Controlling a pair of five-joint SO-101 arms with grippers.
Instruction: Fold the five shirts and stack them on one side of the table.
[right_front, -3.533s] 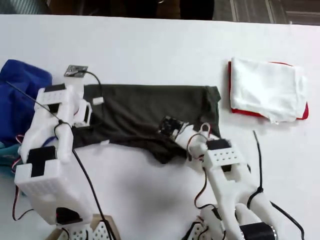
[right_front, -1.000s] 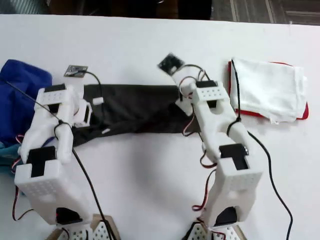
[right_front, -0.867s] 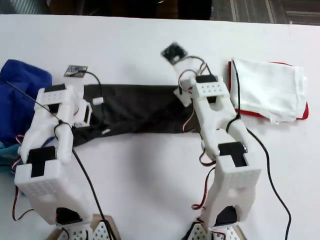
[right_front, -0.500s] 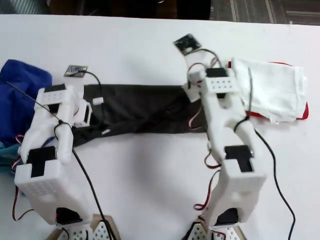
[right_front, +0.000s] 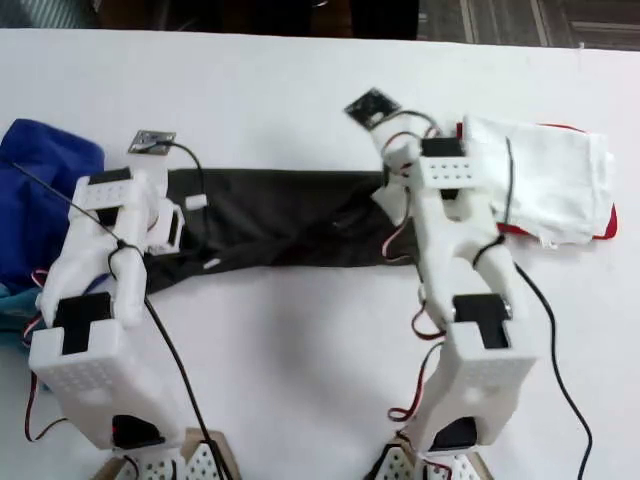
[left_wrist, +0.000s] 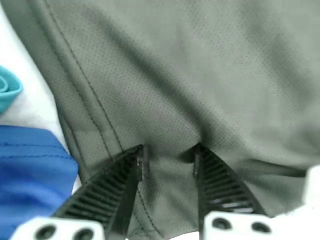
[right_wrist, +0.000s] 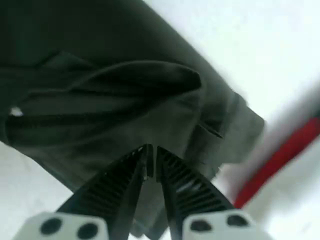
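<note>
Dark shirt (right_front: 280, 215) is lying mid-table; left gripper (left_wrist: 167, 157) is resting on it released, right gripper (right_wrist: 151, 160) is hanging clenched beside the white shirt (right_front: 545, 175) atop a red one (right_front: 608, 228).

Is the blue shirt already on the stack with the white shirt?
No, the blue shirt lies crumpled at the table's left edge, far from the white shirt, which rests on the red shirt.
</note>
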